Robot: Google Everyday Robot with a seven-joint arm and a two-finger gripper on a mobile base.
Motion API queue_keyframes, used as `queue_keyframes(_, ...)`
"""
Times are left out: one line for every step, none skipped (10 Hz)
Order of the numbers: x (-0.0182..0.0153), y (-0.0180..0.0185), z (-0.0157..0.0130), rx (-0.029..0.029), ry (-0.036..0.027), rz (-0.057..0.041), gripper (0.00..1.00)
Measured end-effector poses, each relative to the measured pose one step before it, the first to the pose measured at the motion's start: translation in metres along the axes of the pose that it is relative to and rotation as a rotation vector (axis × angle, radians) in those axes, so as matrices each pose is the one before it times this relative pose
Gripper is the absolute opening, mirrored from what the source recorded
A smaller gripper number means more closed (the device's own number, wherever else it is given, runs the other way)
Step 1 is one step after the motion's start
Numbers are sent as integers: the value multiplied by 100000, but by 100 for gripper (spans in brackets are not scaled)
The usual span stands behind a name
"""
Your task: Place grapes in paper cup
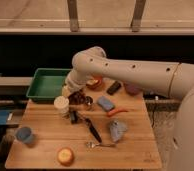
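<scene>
The grapes (78, 97), a small dark reddish bunch, hang at the tip of my gripper (73, 92), which is shut on them well above the wooden table. The white paper cup (61, 105) stands upright directly left of the grapes, near the table's back left. The grapes are beside the cup's rim, not inside it. My arm comes in from the right and covers part of the table's back.
A small metal cup (89, 102) stands just right of the grapes. A green bin (46, 83) sits behind the paper cup. A blue cup (24, 135), an orange fruit (65, 156), a black brush (93, 130), a fork (101, 145), a blue sponge (105, 103) and a grey object (117, 130) lie on the table (135, 150).
</scene>
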Motion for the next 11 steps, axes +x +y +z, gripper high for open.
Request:
queue_keyframes(1036,-498,140,-122,274,1461,0)
queue_keyframes(449,-227,150,-599,347,-109,0)
queue_keyframes(-82,-93,280,-512,491,-541,0)
queue_keyframes(-457,68,357,-469,475,-868,0)
queue_keyframes(-1494,25,842,-385,869,-1805,0)
queue_keyframes(-1200,36,496,-116,312,-1237,0)
queue_keyframes(-1294,84,548,-131,374,-1534,0)
queue_keyframes(-1377,77,489,-589,-118,-1497,0)
queue_keyframes(-1031,-375,407,-398,3,-1108,0)
queue_keyframes(-884,-66,303,-487,-239,-1039,0)
queue_keyframes(-873,305,348,-796,-159,-1602,0)
